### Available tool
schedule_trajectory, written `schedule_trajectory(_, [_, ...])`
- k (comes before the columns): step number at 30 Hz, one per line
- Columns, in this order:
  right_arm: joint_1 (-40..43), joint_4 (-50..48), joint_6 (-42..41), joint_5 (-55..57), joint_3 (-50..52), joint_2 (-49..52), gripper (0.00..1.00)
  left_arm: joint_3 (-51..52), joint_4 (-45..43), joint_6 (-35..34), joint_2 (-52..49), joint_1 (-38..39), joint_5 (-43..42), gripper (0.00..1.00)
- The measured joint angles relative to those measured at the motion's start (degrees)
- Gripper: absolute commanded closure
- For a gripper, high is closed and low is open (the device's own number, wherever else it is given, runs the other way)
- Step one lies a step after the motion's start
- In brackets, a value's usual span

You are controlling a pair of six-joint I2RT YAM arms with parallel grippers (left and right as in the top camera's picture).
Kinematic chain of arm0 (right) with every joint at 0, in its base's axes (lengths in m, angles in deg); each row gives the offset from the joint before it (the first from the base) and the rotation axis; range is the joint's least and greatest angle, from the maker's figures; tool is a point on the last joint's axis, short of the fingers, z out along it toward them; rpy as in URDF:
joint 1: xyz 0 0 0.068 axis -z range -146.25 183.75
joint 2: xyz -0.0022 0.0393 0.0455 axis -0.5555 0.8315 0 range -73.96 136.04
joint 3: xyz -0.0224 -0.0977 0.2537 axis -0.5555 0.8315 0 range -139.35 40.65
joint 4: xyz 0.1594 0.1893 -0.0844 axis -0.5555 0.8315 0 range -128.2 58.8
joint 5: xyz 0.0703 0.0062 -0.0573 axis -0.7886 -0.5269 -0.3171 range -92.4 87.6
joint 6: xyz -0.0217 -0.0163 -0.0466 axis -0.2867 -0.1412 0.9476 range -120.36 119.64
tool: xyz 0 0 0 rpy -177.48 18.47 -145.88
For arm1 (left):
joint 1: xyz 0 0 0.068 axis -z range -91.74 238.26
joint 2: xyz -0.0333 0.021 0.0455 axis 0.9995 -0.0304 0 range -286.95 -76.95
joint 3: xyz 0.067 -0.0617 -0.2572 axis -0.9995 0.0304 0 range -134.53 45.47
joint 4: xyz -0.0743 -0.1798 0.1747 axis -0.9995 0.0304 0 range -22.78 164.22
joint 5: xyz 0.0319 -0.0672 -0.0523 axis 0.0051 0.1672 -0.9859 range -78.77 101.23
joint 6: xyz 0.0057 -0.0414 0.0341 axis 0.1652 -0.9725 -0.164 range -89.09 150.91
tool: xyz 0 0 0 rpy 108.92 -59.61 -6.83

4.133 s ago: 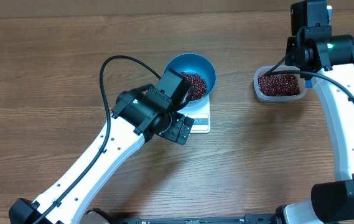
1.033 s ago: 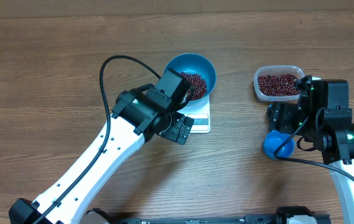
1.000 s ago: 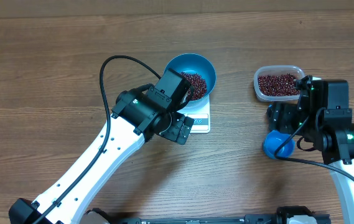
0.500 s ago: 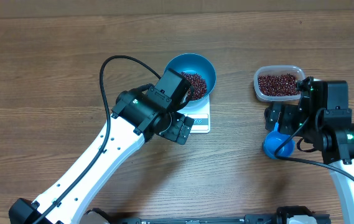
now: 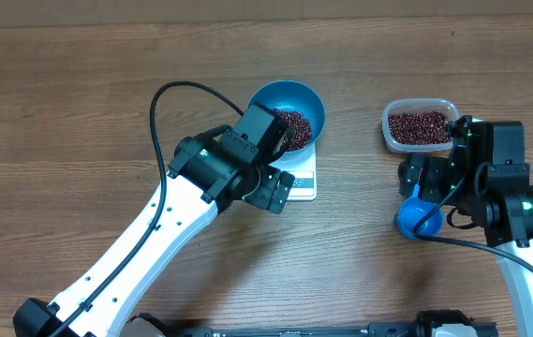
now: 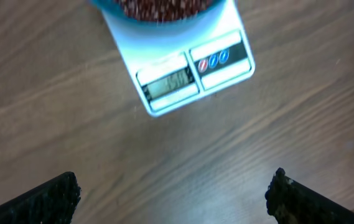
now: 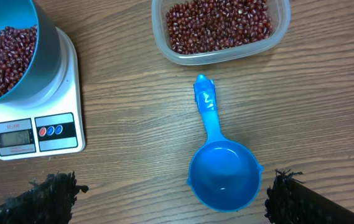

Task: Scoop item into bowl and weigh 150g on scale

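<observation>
Overhead view first: the bright blue bowl [image 5: 275, 96] sits on the white scale [image 5: 305, 180] with dark red beans [image 5: 294, 126] heaped inside, and the left arm [image 5: 219, 164] covers part of the scale's front. Left wrist view fills that in: the left gripper [image 6: 177, 202] is spread wide with nothing between its fingers, above bare wood near the display, whose digits are too blurred to read. Right wrist view shows what overhead half hides: the blue scoop [image 7: 221, 176] lies empty on the table [image 7: 121, 186], handle pointing at the clear tub [image 7: 282, 28] of beans, and the right gripper [image 7: 177, 198] is fully apart, gripping nothing
</observation>
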Motion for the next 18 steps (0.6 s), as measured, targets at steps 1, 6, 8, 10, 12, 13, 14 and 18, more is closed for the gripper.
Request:
schedule_trajectory(1, [0.00,-0.02,-0.02,0.02,0.00,0.00,0.00,0.00,-0.39,0.00,0.00,0.00,0.00,0.00])
schedule_trajectory(6, [0.02,0.00,-0.02,0.00,0.00,0.00,0.00,0.00,-1.01,0.00,0.00,0.00,0.00,0.00])
schedule_trajectory(8, [0.00,0.00,0.00,0.00,0.00,0.00,0.00,0.00,-1.01,0.00,0.00,0.00,0.00,0.00])
schedule_trajectory(10, [0.02,-0.02,0.00,0.00,0.00,0.00,0.00,0.00,-0.98,0.00,0.00,0.00,0.00,0.00])
schedule_trajectory(12, [0.02,0.00,0.00,0.00,0.00,0.00,0.00,0.00,-0.98,0.00,0.00,0.00,0.00,0.00])
schedule_trajectory(13, [0.00,0.00,-0.02,0.02,0.00,0.00,0.00,0.00,-0.98,0.00,0.00,0.00,0.00,0.00])
schedule_trajectory(14, [0.02,-0.02,0.00,0.02,0.00,0.00,0.00,0.00,-0.98,0.00,0.00,0.00,0.00,0.00])
schedule_trajectory(18, [0.00,0.00,0.00,0.00,0.00,0.00,0.00,0.00,-1.01,0.00,0.00,0.00,0.00,0.00])
